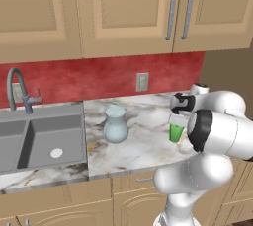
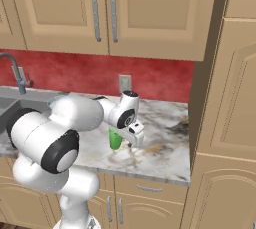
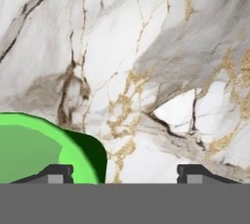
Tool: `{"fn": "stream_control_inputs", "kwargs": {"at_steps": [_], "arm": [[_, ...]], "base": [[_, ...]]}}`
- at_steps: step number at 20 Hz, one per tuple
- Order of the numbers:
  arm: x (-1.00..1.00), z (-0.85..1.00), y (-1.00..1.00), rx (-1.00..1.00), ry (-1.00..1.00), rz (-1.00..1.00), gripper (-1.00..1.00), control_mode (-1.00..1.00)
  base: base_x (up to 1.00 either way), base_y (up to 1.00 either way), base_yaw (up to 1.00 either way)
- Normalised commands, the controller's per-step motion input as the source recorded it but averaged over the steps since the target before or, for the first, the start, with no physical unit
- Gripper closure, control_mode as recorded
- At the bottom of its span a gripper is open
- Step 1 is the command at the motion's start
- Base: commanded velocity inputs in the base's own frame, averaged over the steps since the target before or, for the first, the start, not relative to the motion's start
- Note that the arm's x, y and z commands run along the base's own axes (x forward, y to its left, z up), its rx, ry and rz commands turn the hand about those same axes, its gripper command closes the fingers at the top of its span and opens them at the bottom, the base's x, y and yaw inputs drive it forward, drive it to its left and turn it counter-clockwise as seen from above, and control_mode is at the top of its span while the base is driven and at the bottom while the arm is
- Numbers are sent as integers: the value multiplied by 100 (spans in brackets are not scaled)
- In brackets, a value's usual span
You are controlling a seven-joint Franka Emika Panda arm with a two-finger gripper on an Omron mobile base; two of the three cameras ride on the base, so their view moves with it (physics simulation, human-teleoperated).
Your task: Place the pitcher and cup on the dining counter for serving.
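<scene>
1. White and bulky, the robot arm (image 1: 207, 136) rises nearest to me and bends forward over the marble counter (image 1: 143, 141), the one with the grey sink (image 1: 39, 138) and faucet (image 1: 17, 89) at its left end.

2. At the end of that arm the gripper (image 3: 124, 173) hangs just above the cup (image 1: 176, 132), a small bright green tumbler standing upright near the counter's front right part. From the right-side camera the hand sits just to the right of the cup (image 2: 115, 139) and hides part of its rim.

3. Looking along the hand, the two dark fingertips (image 3: 56, 173) stand well apart. The left one overlaps the cup's rim (image 3: 44, 149), while the right one has only bare marble beyond it. So the cup lies mostly outside the left finger, not centred.

4. The jaws are apart and nothing is held; I cannot tell whether the left finger actually touches the cup.

5. My reading: the cup is the item being picked up first, and this is the grasp stage. Next, the hand needs to centre on the cup, close on its sides and lift.

6. Farther left, beside the sink, the pitcher (image 1: 115, 125) stands upright, pale blue-grey and glassy, well apart from the cup and untouched.

7. Behind it all run the red backsplash (image 1: 99, 77) and tan wall cabinets (image 1: 123, 13).
</scene>
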Motion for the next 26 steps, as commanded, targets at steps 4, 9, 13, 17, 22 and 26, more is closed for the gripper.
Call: {"fn": "stream_control_inputs", "kwargs": {"at_steps": [4, 9, 13, 17, 22, 26], "arm": [[0, -26, 4, 0, 1, 0, 100, -100], [2, 0, 0, 0, 0, -2, 100, -100], [-5, 5, 15, -3, -7, 0, 100, -100], [-19, 25, 21, -9, -21, 0, 100, -100], [-33, 56, 22, -10, -31, 0, 100, -100], [-56, 69, 6, -3, -34, 0, 100, -100]], "base": [[0, 0, 0], [0, 0, 0], [0, 0, 0], [0, 0, 0], [0, 0, 0], [0, 0, 0]]}}
